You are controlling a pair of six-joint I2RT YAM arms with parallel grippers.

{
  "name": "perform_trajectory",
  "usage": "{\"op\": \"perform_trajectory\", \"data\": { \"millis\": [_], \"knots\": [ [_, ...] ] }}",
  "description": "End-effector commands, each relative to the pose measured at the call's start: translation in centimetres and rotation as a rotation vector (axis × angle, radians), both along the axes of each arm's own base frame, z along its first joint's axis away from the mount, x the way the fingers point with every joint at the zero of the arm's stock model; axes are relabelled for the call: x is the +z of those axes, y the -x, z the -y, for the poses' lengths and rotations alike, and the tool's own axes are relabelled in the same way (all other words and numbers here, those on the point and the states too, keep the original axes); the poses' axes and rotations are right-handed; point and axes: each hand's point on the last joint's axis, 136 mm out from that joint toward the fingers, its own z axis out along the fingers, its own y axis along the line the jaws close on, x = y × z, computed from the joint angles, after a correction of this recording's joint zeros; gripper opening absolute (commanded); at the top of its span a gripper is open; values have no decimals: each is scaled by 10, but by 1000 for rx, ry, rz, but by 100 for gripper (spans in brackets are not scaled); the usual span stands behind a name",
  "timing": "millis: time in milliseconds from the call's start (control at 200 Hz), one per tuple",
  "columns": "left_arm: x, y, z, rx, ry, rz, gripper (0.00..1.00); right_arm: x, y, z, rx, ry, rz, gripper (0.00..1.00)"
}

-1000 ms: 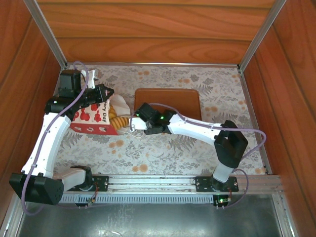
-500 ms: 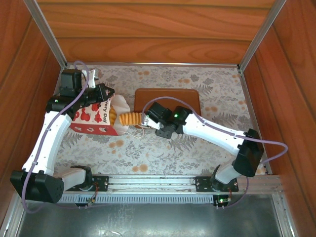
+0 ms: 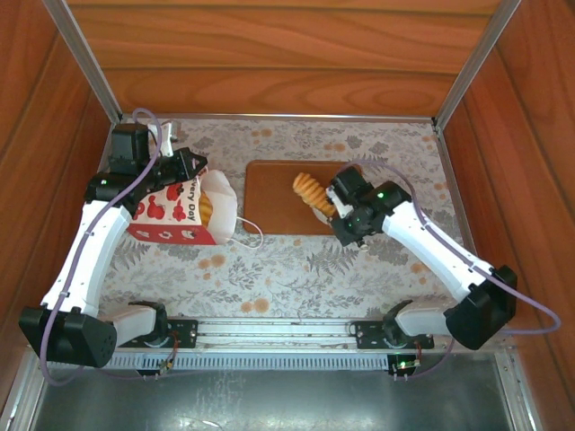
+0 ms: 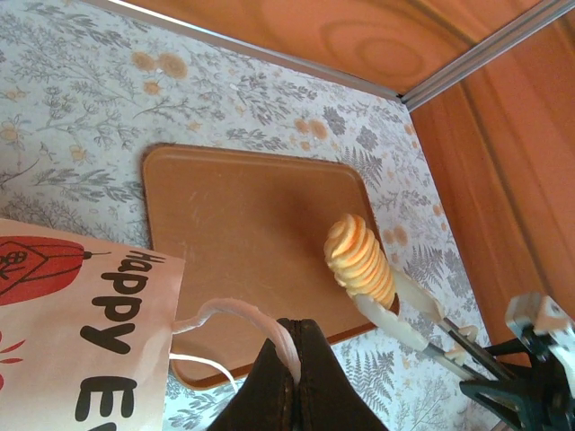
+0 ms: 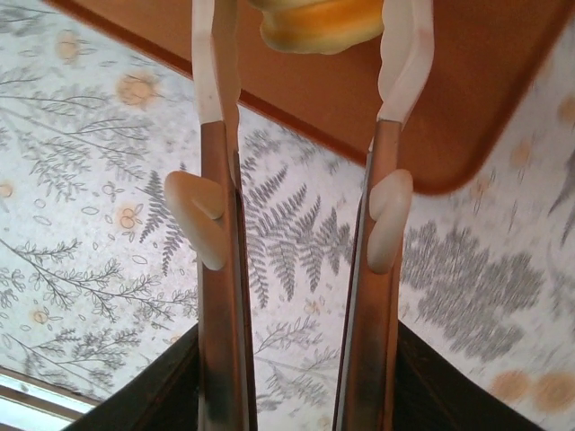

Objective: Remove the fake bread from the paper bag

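The paper bag [image 3: 172, 215], white with red print, lies on its side at the left with its mouth facing right. My left gripper [image 3: 191, 167] is shut on its white cord handle [image 4: 235, 312], which is pinched between the dark jaws [image 4: 299, 327]. Golden fake bread [image 3: 207, 209] shows inside the bag's mouth. My right gripper [image 3: 316, 195] is part open around a ridged fake croissant [image 3: 306, 188] and holds it over the brown tray [image 3: 269, 193]. The croissant [image 4: 358, 259] sits between the pale fingers [image 4: 406, 316]. In the right wrist view it [image 5: 314, 21] is clamped between the fingers [image 5: 216, 72].
The flat brown tray [image 4: 243, 215] lies mid-table, just right of the bag. A floral cloth [image 3: 296, 269] covers the table. Wooden walls [image 3: 269, 63] close in the back and both sides. A metal rail [image 3: 269, 334] runs along the near edge.
My right arm pulled the croissant out of the bag's mouth and carried it right, over the tray. The left gripper kept its hold on the handle and stayed put.
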Motion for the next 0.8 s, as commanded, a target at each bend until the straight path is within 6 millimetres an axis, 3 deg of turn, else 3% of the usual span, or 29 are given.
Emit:
{"op": "perform_trajectory", "data": {
  "millis": [0, 310, 520, 690, 795],
  "knots": [
    [7, -2, 1, 0, 8, 37, 0, -3, 7, -1, -180, -66, -138, 47],
    [5, 1, 1, -1, 4, 39, 0, -3, -5, -13, -232, -68, -230, 53],
    [4, 3, 1, -2, 6, 39, 0, 14, -16, -9, -70, -47, -147, 58],
    [5, 4, 1, -5, 6, 45, 0, 8, -28, -4, 112, 17, -119, 57],
    [4, 4, 1, -4, 5, 42, 0, 9, -44, 4, 127, 78, -92, 58]
  ]
}}
